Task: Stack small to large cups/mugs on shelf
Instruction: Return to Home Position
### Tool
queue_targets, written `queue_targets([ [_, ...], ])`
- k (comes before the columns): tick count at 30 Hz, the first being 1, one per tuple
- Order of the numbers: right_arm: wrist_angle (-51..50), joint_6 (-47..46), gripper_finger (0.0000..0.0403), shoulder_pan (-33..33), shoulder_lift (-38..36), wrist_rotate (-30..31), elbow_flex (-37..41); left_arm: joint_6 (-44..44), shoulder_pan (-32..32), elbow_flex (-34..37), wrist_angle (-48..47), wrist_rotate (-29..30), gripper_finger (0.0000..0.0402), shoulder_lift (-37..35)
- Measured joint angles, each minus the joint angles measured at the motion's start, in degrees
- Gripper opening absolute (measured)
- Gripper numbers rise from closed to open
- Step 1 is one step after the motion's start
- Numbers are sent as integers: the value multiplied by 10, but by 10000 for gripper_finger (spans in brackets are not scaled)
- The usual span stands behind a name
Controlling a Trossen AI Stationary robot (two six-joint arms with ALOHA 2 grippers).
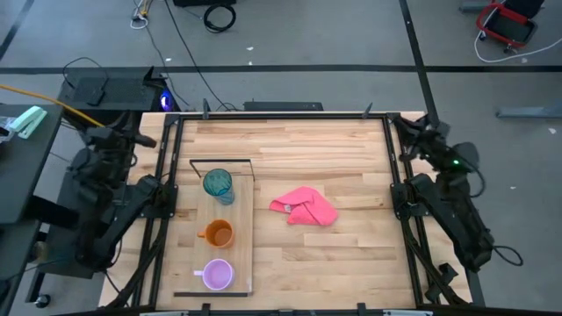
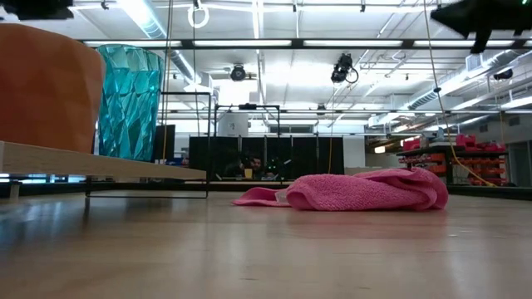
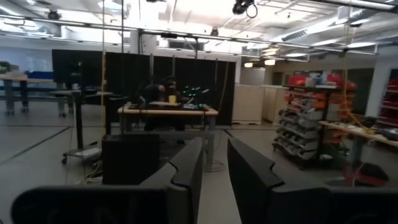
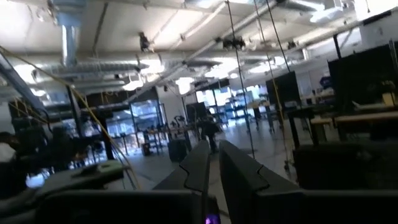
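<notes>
The shelf [image 1: 241,219], a light-wood plank with a black wire frame at its far end, lies on the table's left part. Three cups stand on it in a row. The teal tumbler [image 1: 219,184] is farthest, the orange mug [image 1: 217,233] is in the middle, and the lilac mug [image 1: 217,275] is nearest. The low view shows the tumbler [image 2: 129,101] and the orange mug [image 2: 46,87] upright on the plank [image 2: 125,166]. My left gripper [image 3: 214,163] is part open and empty, folded back beyond the table's left edge. My right gripper [image 4: 213,163] is shut and empty beyond the right edge.
A crumpled pink cloth [image 1: 305,207] lies on the table right of the shelf, near the table's middle; it also shows in the low view [image 2: 349,189]. Bare tabletop [image 1: 351,254] lies around the cloth. A black frame [image 1: 391,175] runs along the table's edges.
</notes>
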State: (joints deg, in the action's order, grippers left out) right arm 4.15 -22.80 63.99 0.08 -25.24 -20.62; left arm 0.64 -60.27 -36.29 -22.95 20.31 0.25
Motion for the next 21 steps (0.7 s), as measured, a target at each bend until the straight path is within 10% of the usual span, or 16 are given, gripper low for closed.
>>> queue_targets([
  [21,-1,14,43,0,0,8,167,-57,0,213,145,62,85,0],
])
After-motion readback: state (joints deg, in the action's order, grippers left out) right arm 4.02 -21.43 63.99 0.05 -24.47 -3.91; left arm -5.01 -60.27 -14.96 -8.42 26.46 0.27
